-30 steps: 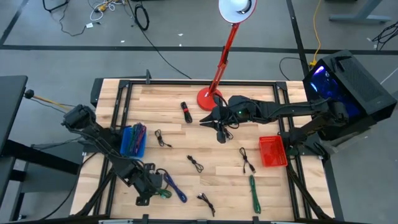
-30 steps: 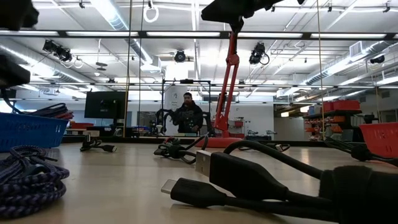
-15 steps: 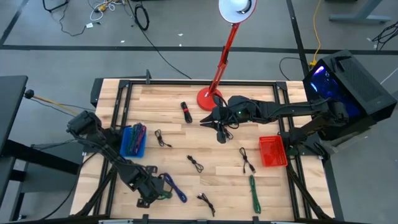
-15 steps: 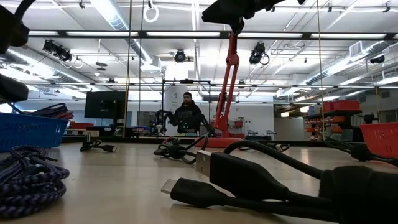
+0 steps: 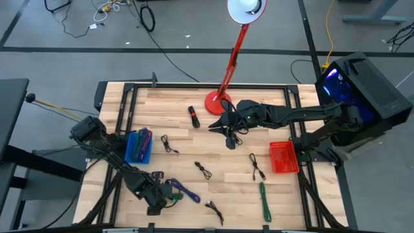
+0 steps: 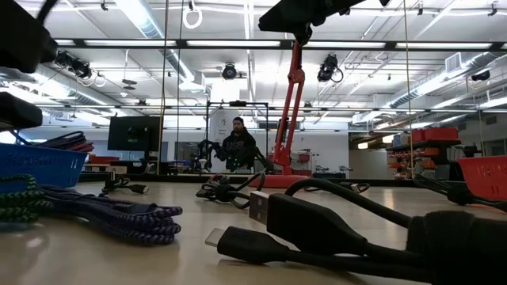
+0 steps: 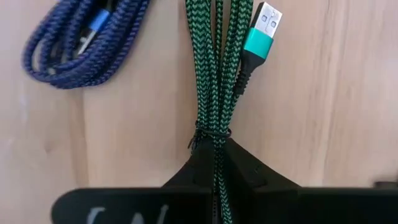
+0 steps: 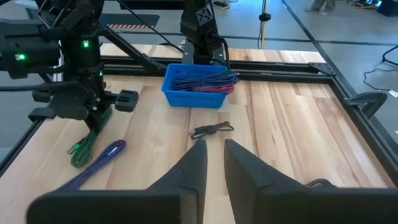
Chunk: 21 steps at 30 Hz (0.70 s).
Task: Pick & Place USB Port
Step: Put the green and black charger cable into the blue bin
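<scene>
The green braided USB cable point(image 7: 214, 81), tied in a bundle with a teal and silver plug at one end, lies on the pale wooden surface point(image 5: 213, 152) near its front left corner. The left end effector point(image 7: 214, 163) is closed tight on the tied middle of this bundle. The cable looks like it is resting on the wood, so the picking up seems only just begun. Just beside it lies a blue braided cable point(image 7: 84, 43) in a loose coil.

The blue plastic basket point(image 5: 138, 146) near the left edge already holds some blue and purple cables. It could be where the green one goes, but that is only a guess. A red plastic basket point(image 5: 283, 157) sits by the right edge.

Much is left to do. Several small black cables and another green cable point(image 5: 264, 200) lie apart on the wood.

The right end effector point(image 8: 210, 165) hangs over the back middle of the surface, close to the red lamp base point(image 5: 215, 102). Its fingers are a little apart and hold nothing.

No brand or label can be read on the cables or baskets. Pale marks show on the left end effector's body, but they cannot be read.
</scene>
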Each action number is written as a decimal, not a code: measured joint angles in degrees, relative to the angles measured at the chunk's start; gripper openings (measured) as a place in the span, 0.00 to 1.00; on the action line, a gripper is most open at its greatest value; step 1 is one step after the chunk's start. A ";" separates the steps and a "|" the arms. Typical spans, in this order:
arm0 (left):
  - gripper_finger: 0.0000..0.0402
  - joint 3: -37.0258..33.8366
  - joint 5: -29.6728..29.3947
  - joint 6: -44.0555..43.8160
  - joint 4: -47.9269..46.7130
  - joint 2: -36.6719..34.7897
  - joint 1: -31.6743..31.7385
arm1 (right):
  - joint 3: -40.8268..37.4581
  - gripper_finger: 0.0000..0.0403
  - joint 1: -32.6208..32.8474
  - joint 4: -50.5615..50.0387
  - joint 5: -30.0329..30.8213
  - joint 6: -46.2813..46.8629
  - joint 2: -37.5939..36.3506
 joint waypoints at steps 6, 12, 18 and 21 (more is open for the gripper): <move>0.03 7.68 -0.57 0.75 -8.74 -1.71 -1.69 | 0.00 0.14 0.00 0.01 0.00 -0.66 0.00; 0.03 16.10 -10.61 -6.40 -24.33 -1.91 -2.82 | 0.00 0.14 0.00 -0.51 0.00 -1.00 0.00; 0.03 19.78 -27.32 -29.46 -45.97 -4.01 -4.48 | 0.00 0.14 0.00 -1.33 0.00 -1.03 0.00; 0.03 19.74 -31.65 -43.52 -57.29 -6.37 -6.33 | 0.00 0.14 0.02 -1.74 -0.02 -1.50 0.00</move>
